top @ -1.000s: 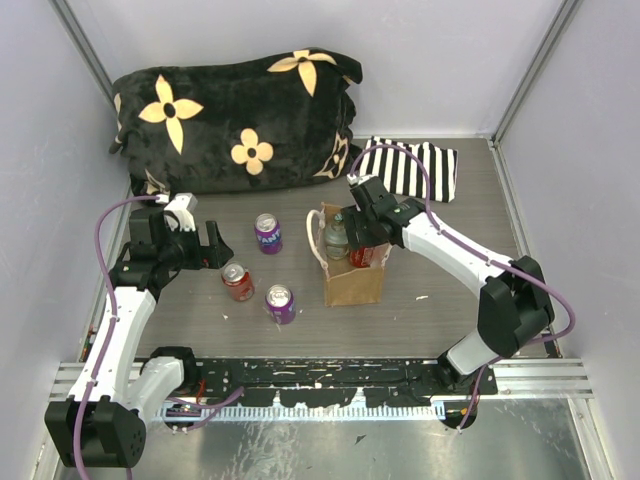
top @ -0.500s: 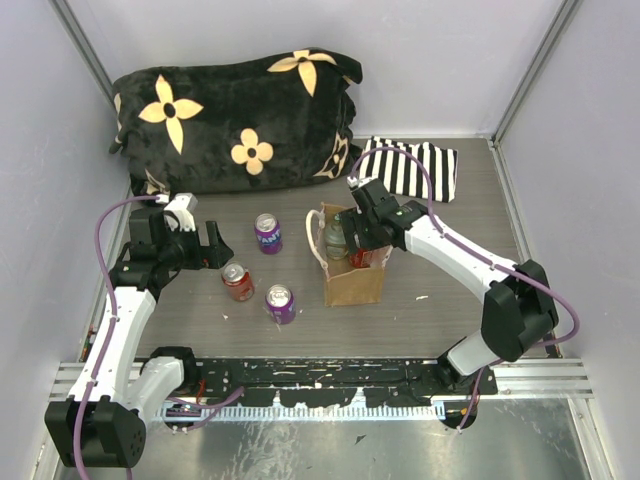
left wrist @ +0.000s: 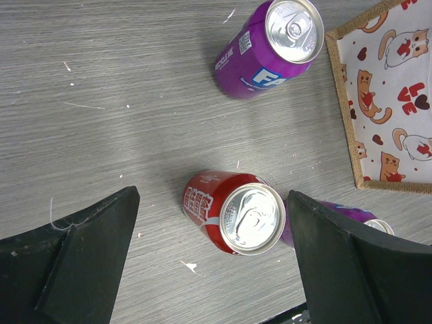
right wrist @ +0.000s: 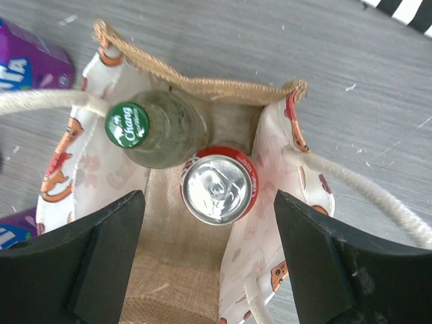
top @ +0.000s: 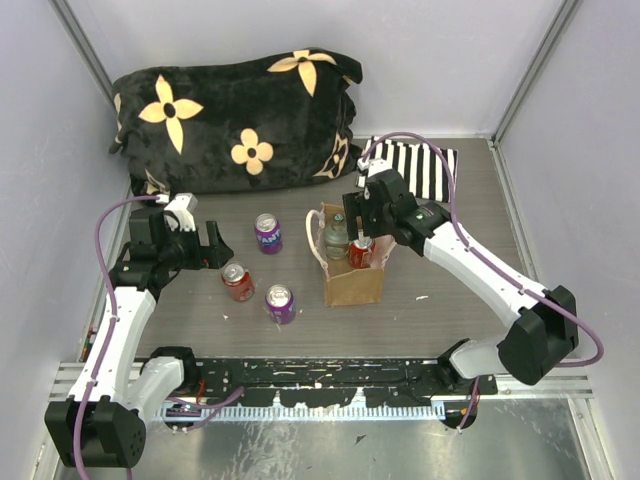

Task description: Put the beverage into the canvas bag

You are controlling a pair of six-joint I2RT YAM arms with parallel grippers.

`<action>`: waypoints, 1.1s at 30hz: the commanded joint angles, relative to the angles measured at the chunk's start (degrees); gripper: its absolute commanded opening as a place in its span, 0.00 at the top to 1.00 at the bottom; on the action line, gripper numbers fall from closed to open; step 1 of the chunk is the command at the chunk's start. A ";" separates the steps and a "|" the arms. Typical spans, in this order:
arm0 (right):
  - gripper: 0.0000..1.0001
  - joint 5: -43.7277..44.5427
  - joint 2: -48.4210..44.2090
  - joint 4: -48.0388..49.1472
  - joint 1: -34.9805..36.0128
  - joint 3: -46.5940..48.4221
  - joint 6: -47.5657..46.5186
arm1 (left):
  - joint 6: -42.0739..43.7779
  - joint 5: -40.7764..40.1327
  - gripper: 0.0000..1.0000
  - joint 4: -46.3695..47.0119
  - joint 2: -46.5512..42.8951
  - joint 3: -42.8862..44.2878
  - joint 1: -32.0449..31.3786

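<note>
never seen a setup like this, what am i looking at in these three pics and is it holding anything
These are two robot arms, a left arm and a right arm, bolted to a table, each ending in a two-finger gripper. The wide picture comes from a fixed camera above and behind them. The other two come from cameras on the wrists, so the dark shapes there are fingers. On the table: a canvas bag, two purple cans, a loose red can, a striped cloth and a flowered blanket. Inside the bag stand a bottle and a second red can. The right gripper hovers open over the bag; the left gripper is open near the loose red can. Neither holds anything.
</note>
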 commanded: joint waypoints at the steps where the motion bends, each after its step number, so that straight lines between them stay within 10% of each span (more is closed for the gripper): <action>1: 0.17 0.15 -3.39 5.74 -0.16 2.37 -0.26 | 0.91 1.54 0.02 0.55 -0.29 -0.15 -0.13; 18: 0.09 6.17 -6.16 10.60 -3.00 12.73 -1.85 | 15.03 4.32 0.02 -8.26 5.32 13.64 -4.96; 33: 0.05 -0.97 -4.95 -2.43 -23.93 10.18 4.02 | 16.68 0.17 0.02 -4.53 24.77 26.50 -12.18</action>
